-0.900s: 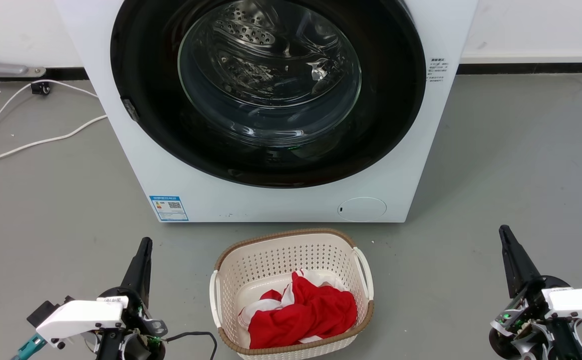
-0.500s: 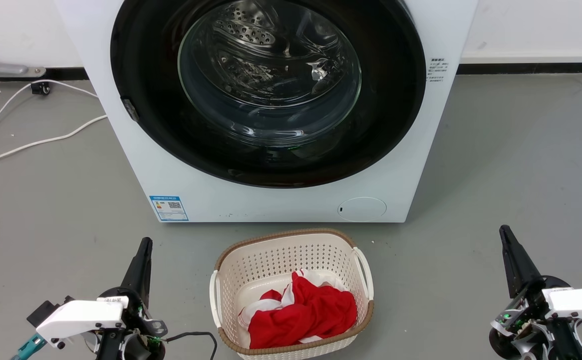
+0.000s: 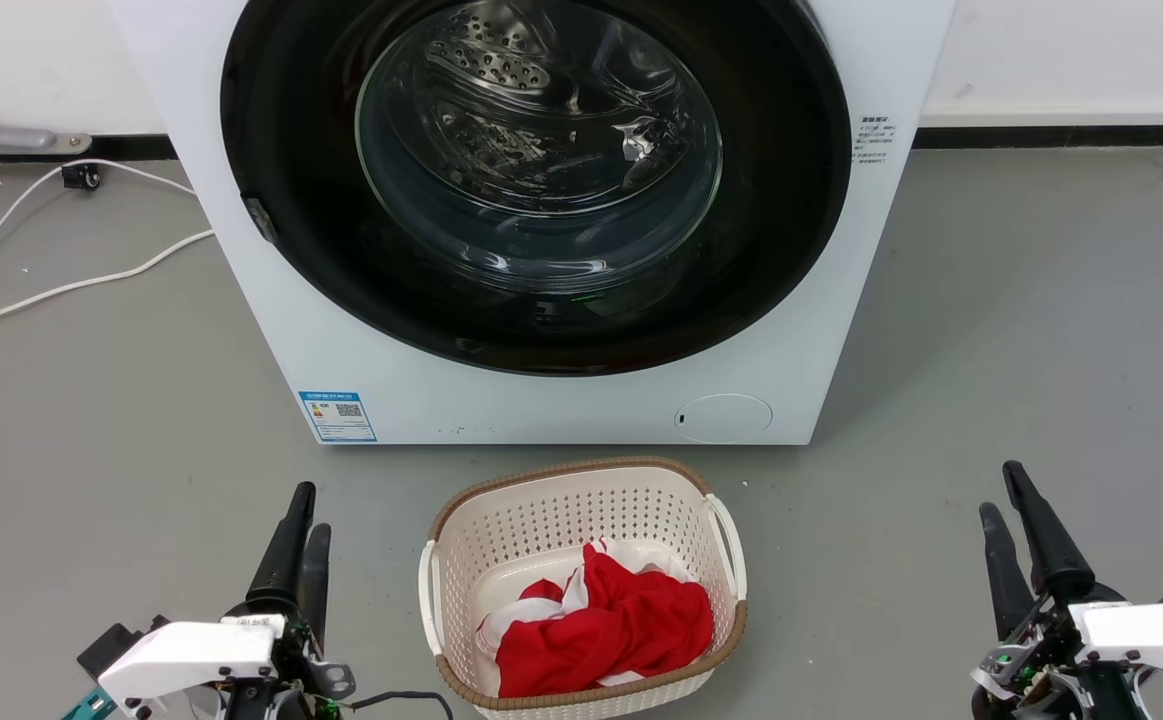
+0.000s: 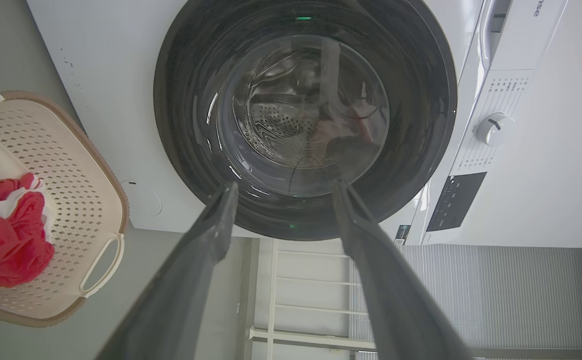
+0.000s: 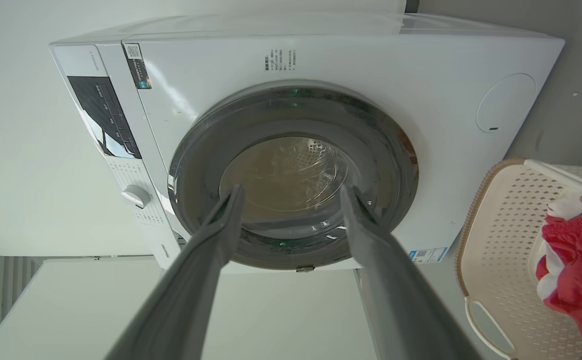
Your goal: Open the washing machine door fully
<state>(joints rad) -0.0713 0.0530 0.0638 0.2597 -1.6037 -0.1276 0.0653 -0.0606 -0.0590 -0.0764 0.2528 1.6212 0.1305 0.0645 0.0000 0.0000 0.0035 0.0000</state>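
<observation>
Both grippers have spread their fingers since a moment ago: left gripper and right gripper now stand wide and empty, flanking the laundry basket. Washing machine door remains shut flush on the washing machine, well apart from both. Judgement: approach pending.

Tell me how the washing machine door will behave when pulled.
The washing machine door looks rigid and glossy, so its face is probably slippery. Shut flush against the washing machine, it likely resists, then swings. Its bulging glass may be fragile.
</observation>
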